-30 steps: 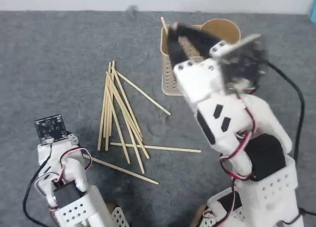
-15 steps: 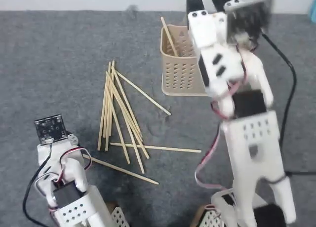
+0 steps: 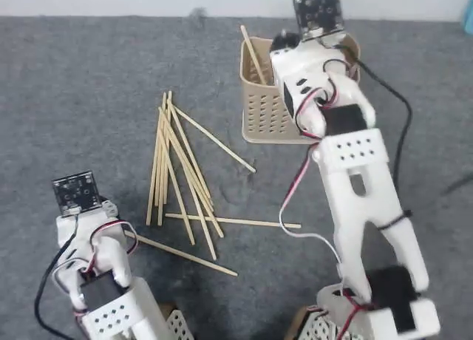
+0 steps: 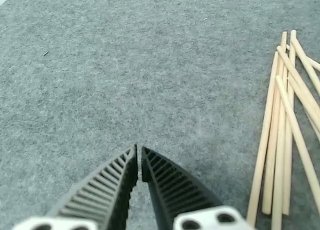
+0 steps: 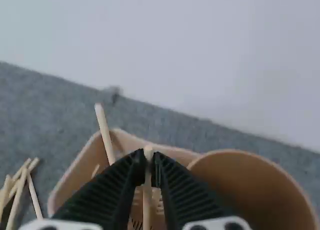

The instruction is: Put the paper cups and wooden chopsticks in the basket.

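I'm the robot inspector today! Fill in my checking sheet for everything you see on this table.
Surface: grey carpet.
Job's things: basket upright; paper cup inside it; leaning chopstick inside it; loose chopsticks piled on the carpet.
Clutter: nothing seen.
Grippers: left gripper shut and empty over bare carpet; right gripper shut on held chopstick above the basket.
Cables: black cable beside the right arm.
Surroundings: pale wall.
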